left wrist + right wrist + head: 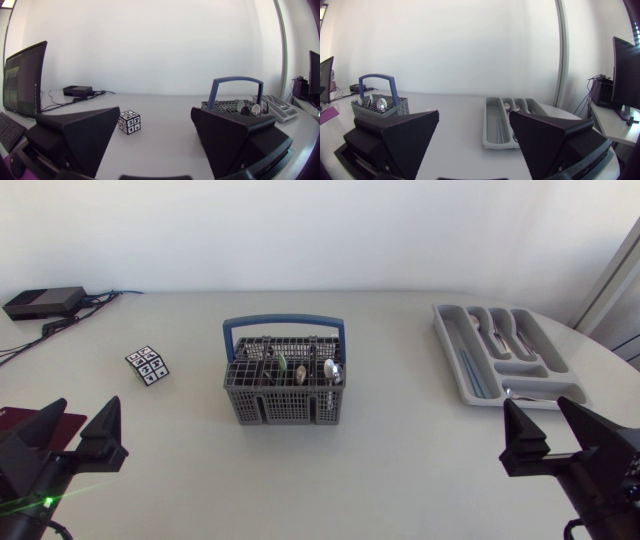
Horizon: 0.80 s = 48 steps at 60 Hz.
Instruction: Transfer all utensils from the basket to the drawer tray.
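A grey cutlery basket [285, 392] with a blue handle stands mid-table, holding several utensils, spoon heads [333, 371] among them. The grey drawer tray [460, 350] lies at the back right with some cutlery in its compartments. My left gripper [72, 440] rests open and empty at the front left, well short of the basket [227, 104]. My right gripper [552, 438] stands open and empty at the front right, just in front of the tray [496, 127]. In the right wrist view the basket [381, 105] lies far ahead, off to the side of one finger.
A small cube [148, 365] with black-and-white markers sits left of the basket, also ahead of the left gripper as the cube [129, 121]. A black box [45, 302] with cables lies at the back left corner. A dark red flat item [30, 423] lies by the left arm.
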{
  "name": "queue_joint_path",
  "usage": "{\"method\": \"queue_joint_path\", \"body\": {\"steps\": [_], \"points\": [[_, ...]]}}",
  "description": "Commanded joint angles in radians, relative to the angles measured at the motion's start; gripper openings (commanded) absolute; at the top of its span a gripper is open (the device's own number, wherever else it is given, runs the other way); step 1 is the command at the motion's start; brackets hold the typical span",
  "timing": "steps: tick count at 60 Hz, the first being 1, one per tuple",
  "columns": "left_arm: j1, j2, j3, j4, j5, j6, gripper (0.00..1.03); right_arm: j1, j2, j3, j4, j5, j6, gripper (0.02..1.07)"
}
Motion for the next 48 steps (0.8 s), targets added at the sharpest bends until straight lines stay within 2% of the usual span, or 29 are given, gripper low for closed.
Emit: {"method": "queue_joint_path", "body": {"steps": [1,17,26,48], "points": [[-0.012,-0.008,-0.039,-0.012,-0.003,-0.023,0.99,0.007,-0.004,-0.018,-0.006,-0.003,0.02,1.03],[-0.005,-0.009,-0.028,-0.002,-0.003,-0.031,0.99,0.007,-0.007,-0.018,0.005,0.003,0.02,1.03],[-0.009,-0.005,0.062,-0.011,-0.003,-0.031,0.99,0.009,-0.004,0.013,0.0,0.006,0.01,1.03],[-0.132,0.305,0.249,0.052,-0.003,-0.037,0.97,0.029,0.164,0.122,0.055,0.003,0.004,1.03]]}}
